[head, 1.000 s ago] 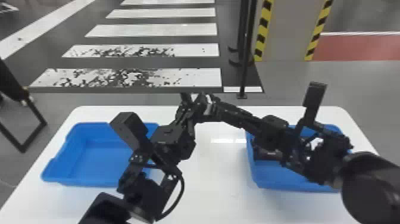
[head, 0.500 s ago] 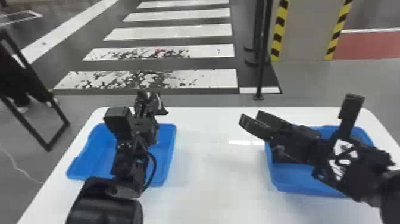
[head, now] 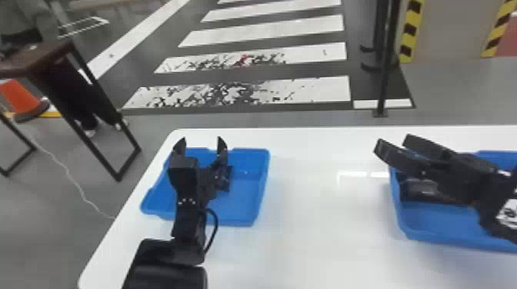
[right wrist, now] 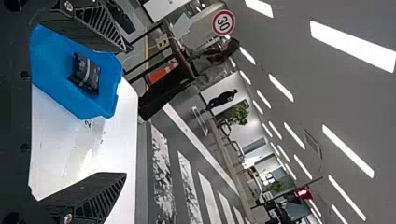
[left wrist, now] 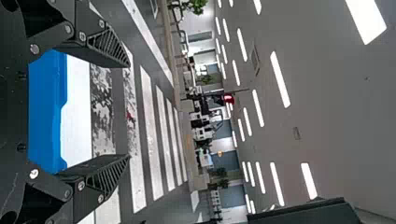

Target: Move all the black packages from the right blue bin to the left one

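In the head view my left gripper (head: 200, 143) is over the left blue bin (head: 246, 207), its fingers spread with nothing between them. Beside its wrist a black package (head: 227, 178) lies in that bin, partly hidden. My right gripper (head: 394, 144) stands open and empty above the left edge of the right blue bin (head: 434, 234), where another black package (head: 421, 189) lies partly under the arm. The left wrist view has the left gripper (left wrist: 129, 111) parted before a blue bin wall (left wrist: 46, 112). In the right wrist view, beyond the open right gripper (right wrist: 126, 112), is the left bin's package (right wrist: 86, 73).
The white table (head: 307, 230) stretches between the two bins. Behind its far edge a black pole (head: 384, 77) stands on the floor. A dark side table (head: 38, 57) and an orange cone (head: 19, 96) are off to the left.
My left gripper has gone from mid-table, where it met the right one, left to over the left bin, and now stands open. The right gripper has drawn back toward the right bin. The head view has shifted.
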### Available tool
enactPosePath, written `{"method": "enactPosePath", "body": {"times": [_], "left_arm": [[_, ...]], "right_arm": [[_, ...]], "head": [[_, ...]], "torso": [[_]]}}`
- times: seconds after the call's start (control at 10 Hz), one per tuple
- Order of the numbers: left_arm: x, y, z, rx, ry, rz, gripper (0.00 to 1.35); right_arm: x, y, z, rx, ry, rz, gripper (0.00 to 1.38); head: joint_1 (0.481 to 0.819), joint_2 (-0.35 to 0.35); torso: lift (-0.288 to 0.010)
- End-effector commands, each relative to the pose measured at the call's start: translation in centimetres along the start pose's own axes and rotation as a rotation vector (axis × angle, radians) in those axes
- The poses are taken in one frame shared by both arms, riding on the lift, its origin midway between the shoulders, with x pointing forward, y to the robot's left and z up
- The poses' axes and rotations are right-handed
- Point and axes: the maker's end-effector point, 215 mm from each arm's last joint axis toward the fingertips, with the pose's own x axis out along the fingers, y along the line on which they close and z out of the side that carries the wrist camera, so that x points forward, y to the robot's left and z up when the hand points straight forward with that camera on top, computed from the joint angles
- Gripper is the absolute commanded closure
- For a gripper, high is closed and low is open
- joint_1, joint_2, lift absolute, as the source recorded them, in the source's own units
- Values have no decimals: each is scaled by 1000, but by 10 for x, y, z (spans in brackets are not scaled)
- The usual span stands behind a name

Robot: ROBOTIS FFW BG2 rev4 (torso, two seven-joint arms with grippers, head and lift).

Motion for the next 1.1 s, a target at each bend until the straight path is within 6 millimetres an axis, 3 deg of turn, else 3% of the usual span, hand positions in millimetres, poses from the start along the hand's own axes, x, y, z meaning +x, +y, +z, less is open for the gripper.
{"method": "enactPosePath", "body": {"times": [0.0,0.1,0.2,0.3,0.6,1.0], "left_arm": [[-13,-11,33,-133,-114,-25,275],[-26,-17,64,-198,-187,-48,300],[-40,-32,88,-264,-231,-86,286],[-49,-48,103,-335,-242,-124,260],[-54,-75,102,-404,-197,-201,257],[-56,-86,95,-393,-164,-233,257]], "right_arm": [[-6,-13,1,-25,12,-51,82],[-18,-34,4,-64,21,-151,82],[-35,-69,1,-118,81,-270,78],[-44,-97,-10,-137,143,-348,78],[-60,-172,-58,-92,318,-516,78],[-57,-190,-101,-14,410,-538,110]], "head": [[681,267],[680,258],[673,226],[669,183],[690,76],[695,24]], "torso": [[-140],[-140],[-140],[-140],[-140],[-140]]}}
